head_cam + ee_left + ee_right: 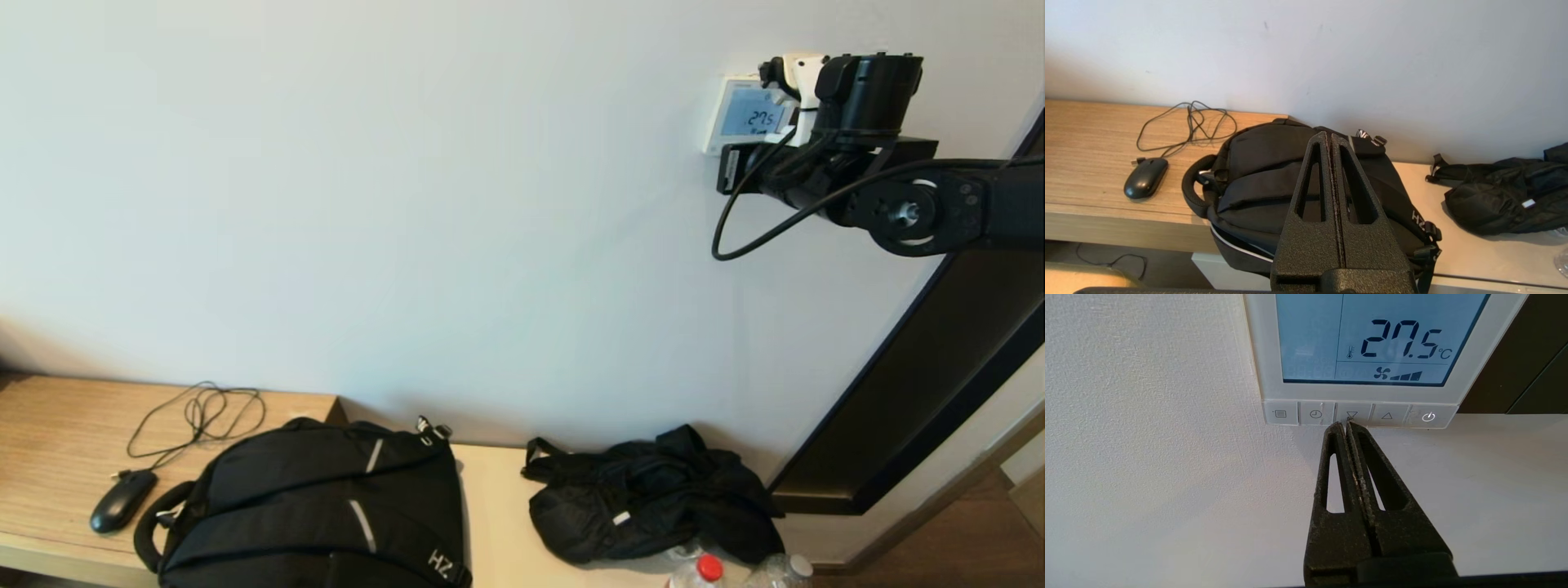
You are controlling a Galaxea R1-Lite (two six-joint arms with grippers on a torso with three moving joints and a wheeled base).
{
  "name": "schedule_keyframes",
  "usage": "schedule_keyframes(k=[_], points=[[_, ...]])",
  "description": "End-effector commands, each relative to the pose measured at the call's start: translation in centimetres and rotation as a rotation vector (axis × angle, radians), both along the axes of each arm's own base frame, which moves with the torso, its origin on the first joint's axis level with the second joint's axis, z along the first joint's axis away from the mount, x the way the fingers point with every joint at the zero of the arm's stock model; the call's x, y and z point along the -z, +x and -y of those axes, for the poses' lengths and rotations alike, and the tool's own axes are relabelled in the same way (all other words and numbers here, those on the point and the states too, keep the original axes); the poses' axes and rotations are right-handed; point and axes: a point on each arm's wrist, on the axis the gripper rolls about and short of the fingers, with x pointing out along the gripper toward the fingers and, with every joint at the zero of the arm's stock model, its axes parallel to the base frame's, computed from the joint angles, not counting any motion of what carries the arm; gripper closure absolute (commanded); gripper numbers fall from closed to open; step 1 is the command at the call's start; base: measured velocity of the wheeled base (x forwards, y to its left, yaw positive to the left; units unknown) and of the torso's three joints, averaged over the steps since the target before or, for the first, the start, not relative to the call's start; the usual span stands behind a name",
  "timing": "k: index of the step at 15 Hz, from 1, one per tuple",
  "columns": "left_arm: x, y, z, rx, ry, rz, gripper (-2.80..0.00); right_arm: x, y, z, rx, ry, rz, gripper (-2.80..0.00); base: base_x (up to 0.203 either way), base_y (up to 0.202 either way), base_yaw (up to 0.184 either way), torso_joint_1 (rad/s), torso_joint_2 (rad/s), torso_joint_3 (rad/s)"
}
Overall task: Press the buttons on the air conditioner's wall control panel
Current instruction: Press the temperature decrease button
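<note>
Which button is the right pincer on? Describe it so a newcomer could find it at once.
High on the wall, beside the dark door frame, is the white control panel with a lit blue screen reading 27.5. Five buttons run along its bottom edge, and the closed right pincer touches the middle button. It alone carries a downward triangle, between the clock button and the upward triangle.

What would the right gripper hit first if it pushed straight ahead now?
Likely the down-arrow button, middle of the control panel row: the shut right gripper has its tips at that button's lower edge. Contact is unclear.
</note>
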Motion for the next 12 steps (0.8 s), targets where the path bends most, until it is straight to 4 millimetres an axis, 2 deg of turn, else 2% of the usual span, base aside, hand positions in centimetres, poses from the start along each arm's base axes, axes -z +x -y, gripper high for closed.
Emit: schedule_keyframes(k=[1, 6, 12], points=[[0.0, 0.0, 0.0, 0.0, 0.001, 0.0, 0.0, 0.3, 0.4, 0.0, 0.003, -0.002, -0.003, 0.0, 0.0, 0.0, 0.0, 0.0, 0.0, 0.0], [0.0, 0.0, 0.0, 0.0, 0.001, 0.001, 0.0, 0.1, 0.4, 0.1, 0.007, -0.001, 0.003, 0.0, 0.0, 0.0, 0.0, 0.0, 0.0, 0.0], [0.0, 0.0, 0.0, 0.0, 0.001, 0.001, 0.0, -0.4, -0.6, 0.0, 0.008, 0.001, 0.009, 0.0, 0.0, 0.0, 0.0, 0.0, 0.0, 0.0]])
